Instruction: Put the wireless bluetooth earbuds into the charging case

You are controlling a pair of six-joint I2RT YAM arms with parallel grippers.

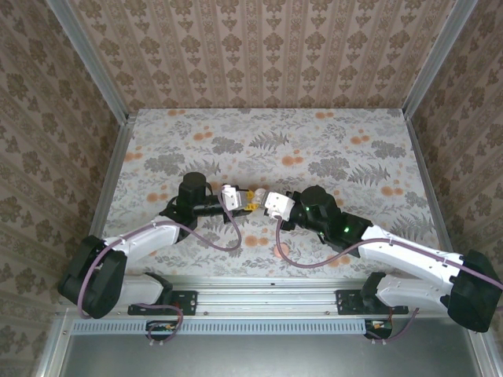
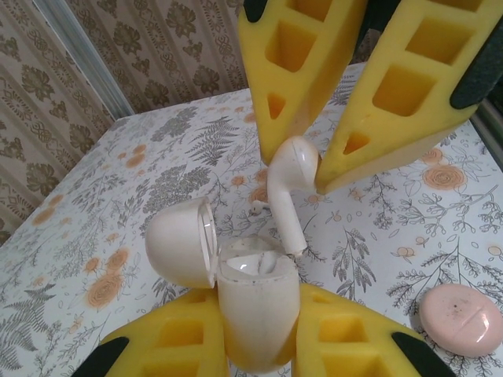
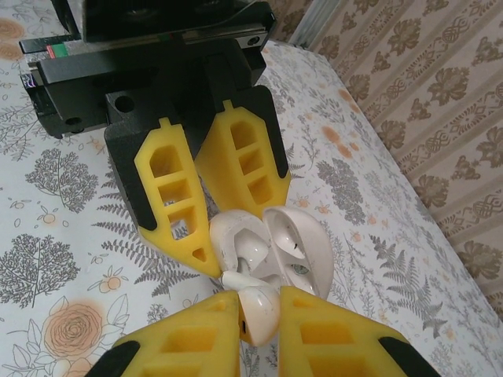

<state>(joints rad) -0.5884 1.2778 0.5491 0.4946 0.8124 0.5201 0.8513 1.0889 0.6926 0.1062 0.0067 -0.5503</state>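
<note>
Left wrist view, bottom edge of the frame: left gripper (image 2: 256, 297) is clamped on the white charging case (image 2: 259, 330), one yellow finger on each side of the body, case upright.
Lid (image 2: 179, 250) is hinged open and tipped to the left; the inner wells are visible.
Just above, centre frame: white earbud (image 2: 287, 196), head up, stem slanting down to the right. The stem end is at the right edge of the case mouth, not seated. I cannot tell if it touches.
Upper centre: right gripper (image 2: 302, 161) is closed on the earbud's head, pinching it between the yellow fingertips.
Lower right: pink disc (image 2: 461, 320) lies flat on the floral table (image 2: 94, 259), apart from the case.
Upper left, far: patterned wall (image 2: 157, 47).
</note>
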